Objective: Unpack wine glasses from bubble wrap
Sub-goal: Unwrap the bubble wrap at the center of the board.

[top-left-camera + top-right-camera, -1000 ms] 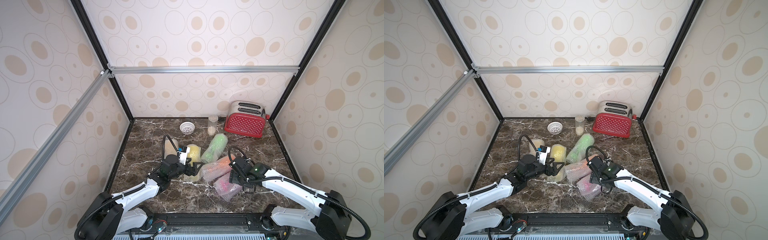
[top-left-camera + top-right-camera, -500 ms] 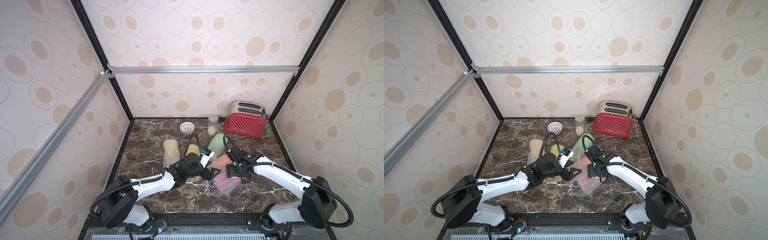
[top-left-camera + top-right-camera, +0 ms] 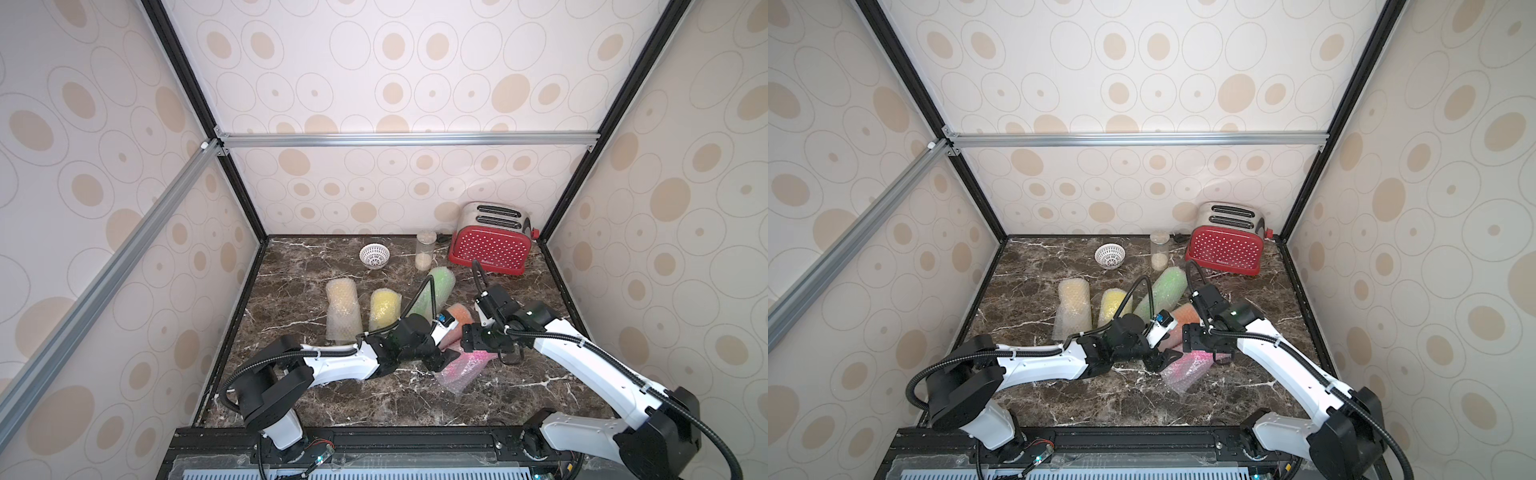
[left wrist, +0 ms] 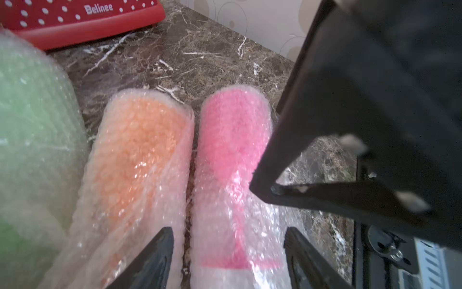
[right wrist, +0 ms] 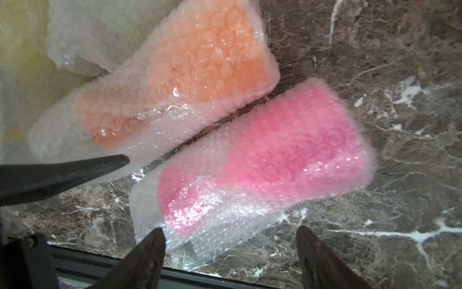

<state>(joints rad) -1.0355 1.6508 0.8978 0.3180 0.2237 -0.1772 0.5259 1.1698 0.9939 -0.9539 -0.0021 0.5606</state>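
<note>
Two finger pairs spread. Left gripper (image 4: 227, 230) straddles foot end of pink wine glass (image 4: 232, 140) in bubble wrap (image 4: 270, 217), not clamped. Right gripper (image 5: 230, 229) wide over same roll, empty. Roll flat on marble table (image 5: 375, 75), beside orange roll (image 5: 200, 62).

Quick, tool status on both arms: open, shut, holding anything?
Left tool: open, astride the foot end of the pink wrapped glass, no firm grip visible.
Right tool: open, empty, above the same glass.
</note>
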